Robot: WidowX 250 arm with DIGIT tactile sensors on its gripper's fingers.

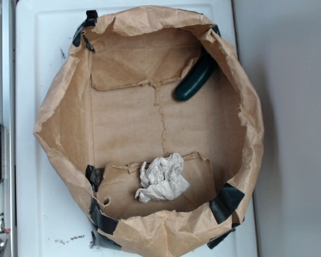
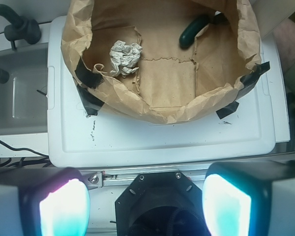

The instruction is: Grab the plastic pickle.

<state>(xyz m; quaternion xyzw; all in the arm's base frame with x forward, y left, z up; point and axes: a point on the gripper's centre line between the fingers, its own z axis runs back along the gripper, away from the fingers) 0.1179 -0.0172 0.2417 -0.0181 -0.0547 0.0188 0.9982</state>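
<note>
Hovering with your tool wide open and empty, you hadn't reached the plastic pickle yet; next needed descending into the paper bag.

Dark green pickle, brown paper bag

- Below me sits a brown paper bag with its crumpled walls rolled down, resting on a white plastic tray.
- The glossy dark green plastic pickle lies tilted at the upper right of the bag floor, its upper end tucked against the paper wall.
- A crumpled whitish paper wad lies near the lower wall, well apart from the pickle.
- Black tape patches hold the bag's rim.
</note>
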